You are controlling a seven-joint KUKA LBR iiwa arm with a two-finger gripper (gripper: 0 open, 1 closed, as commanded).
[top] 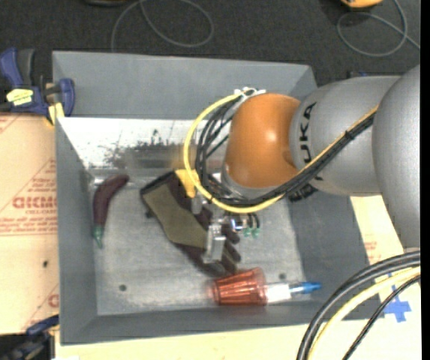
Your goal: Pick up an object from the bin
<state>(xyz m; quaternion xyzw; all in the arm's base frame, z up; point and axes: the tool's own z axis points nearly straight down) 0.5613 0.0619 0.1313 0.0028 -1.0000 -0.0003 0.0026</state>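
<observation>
My gripper hangs low over the middle of the bin, under the arm's orange cover. Its tip is at the right end of a flat olive-brown work glove with dark maroon fingers, which lies slanted across the bin's centre. Whether it touches that thing I cannot tell. Just below the gripper, near the front wall, lies a red ribbed translucent piece on a white shaft with a blue tip.
A dark maroon eggplant-shaped toy with a green stem end lies along the left wall. A small green bit shows right of the gripper. The arm and its yellow and black cables cover part of the bin's right half.
</observation>
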